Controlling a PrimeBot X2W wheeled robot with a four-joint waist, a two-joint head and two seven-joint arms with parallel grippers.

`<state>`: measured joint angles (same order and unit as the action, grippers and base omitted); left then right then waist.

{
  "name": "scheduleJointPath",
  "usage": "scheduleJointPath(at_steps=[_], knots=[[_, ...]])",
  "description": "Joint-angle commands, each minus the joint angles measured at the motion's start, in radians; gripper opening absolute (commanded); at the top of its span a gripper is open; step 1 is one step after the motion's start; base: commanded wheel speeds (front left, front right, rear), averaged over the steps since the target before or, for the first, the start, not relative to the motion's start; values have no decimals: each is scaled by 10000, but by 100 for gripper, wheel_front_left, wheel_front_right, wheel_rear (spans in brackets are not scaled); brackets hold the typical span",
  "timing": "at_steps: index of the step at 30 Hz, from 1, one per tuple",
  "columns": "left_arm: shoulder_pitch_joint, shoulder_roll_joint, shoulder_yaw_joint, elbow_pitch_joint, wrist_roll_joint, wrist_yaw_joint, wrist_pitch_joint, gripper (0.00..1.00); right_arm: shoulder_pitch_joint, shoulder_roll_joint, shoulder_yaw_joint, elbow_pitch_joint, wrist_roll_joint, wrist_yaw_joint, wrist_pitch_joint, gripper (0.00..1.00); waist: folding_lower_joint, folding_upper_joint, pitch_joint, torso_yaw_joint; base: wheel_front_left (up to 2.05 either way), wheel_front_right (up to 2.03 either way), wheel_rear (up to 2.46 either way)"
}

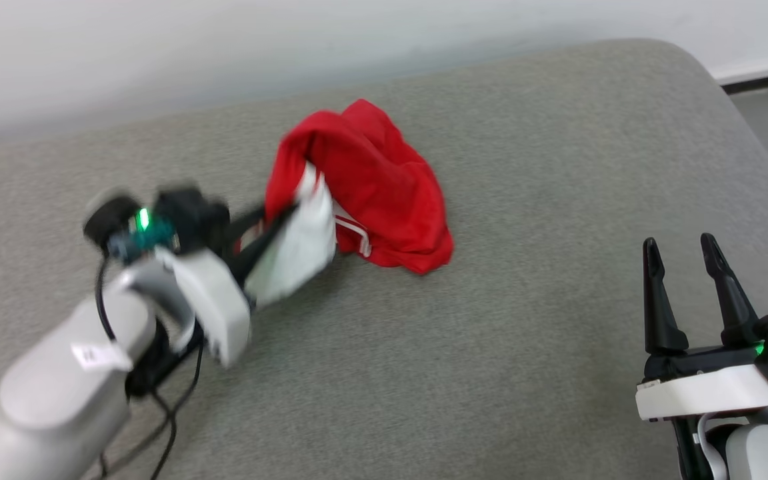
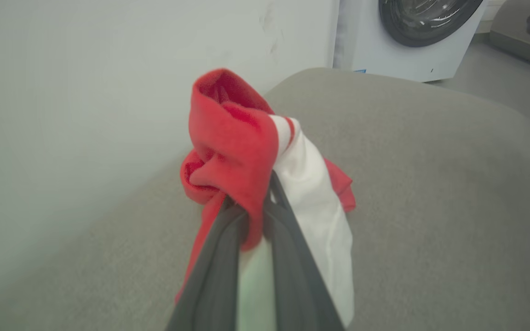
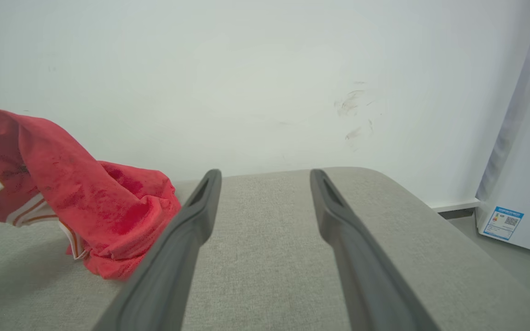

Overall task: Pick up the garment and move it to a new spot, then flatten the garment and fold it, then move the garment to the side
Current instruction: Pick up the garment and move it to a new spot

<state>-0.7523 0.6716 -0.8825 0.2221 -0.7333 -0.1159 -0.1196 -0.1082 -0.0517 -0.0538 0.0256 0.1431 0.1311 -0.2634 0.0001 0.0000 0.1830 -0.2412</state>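
The garment (image 1: 377, 187) is a crumpled red shirt with a white sleeve, bunched near the back middle of the grey cushion (image 1: 491, 347). My left gripper (image 1: 277, 223) is shut on its left part, where red cloth and the white sleeve meet, and that part is lifted. In the left wrist view the two fingers pinch a red fold of the garment (image 2: 233, 151), with white sleeve hanging to the right. My right gripper (image 1: 681, 257) stands open at the lower right, well clear of the garment (image 3: 85, 202). Any lettering is hidden in the folds.
A pale wall (image 1: 224, 47) runs right behind the cushion. The cushion's rounded right edge (image 1: 744, 113) drops to the floor. A white washing machine (image 2: 407, 37) stands beyond that end.
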Motion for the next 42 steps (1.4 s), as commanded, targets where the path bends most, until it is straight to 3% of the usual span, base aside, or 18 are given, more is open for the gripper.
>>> scheduleJointPath(at_steps=[1, 8, 11, 12, 13, 19, 24, 29, 33, 39, 42], knots=[[231, 108, -108, -45, -61, -52, -27, 0, -83, 26, -6, 0, -37, -7, -21, 100, -1, 0, -60, 206, 0, 0, 0], [1201, 1316, -1436, 72, 214, -131, 533, 0, -52, 26, -2, 194, -218, -7, -21, 100, -1, 0, -209, 918, 0, 0, 0], [1066, 1559, -1786, 336, 457, -143, 582, 0, -44, 26, 34, 279, -244, -7, -21, 100, -1, 0, -303, 1184, 0, 0, 0], [1000, 1598, -1872, 472, 550, -144, 518, 22, -40, 26, 67, 306, -272, -7, -21, 100, -1, 0, -338, 1254, 0, 0, 0], [931, 1582, -1926, 616, 669, -145, 420, 100, -30, 25, 74, 330, -302, -7, -21, 100, -1, 0, -381, 1322, 0, 0, 0], [1126, 1155, -1941, 1502, 734, 35, -207, 100, 146, 25, 72, 486, -375, -7, -21, 100, -1, 0, -785, 1650, 0, 0, 0], [1450, 686, -1126, 1870, 18, 769, -1104, 100, 361, 22, -2, 530, -459, -8, -20, 100, -1, 0, -1230, 1901, 0, 0, 0], [2233, 233, 582, 1091, -632, 1885, -1459, 100, 644, 23, -131, 515, -532, -8, -20, 100, -1, 0, -1687, 2104, 0, 0, 0], [3647, -281, 2572, -466, -83, 2749, -1455, 100, 774, 26, -164, 439, -598, -7, -20, 100, -1, 0, -1876, 2246, 0, 0, 0], [6099, -1722, 4998, -2492, 1559, 3309, -1459, 100, 953, 23, -208, 363, -685, -7, -20, 100, -1, 0, -2059, 2369, 0, 0, 0], [7143, -2479, 5634, -3004, 2499, 3149, -1458, 100, 1021, 25, -245, 333, -685, -7, -20, 100, -1, 0, -2106, 2417, 0, 0, 0]])
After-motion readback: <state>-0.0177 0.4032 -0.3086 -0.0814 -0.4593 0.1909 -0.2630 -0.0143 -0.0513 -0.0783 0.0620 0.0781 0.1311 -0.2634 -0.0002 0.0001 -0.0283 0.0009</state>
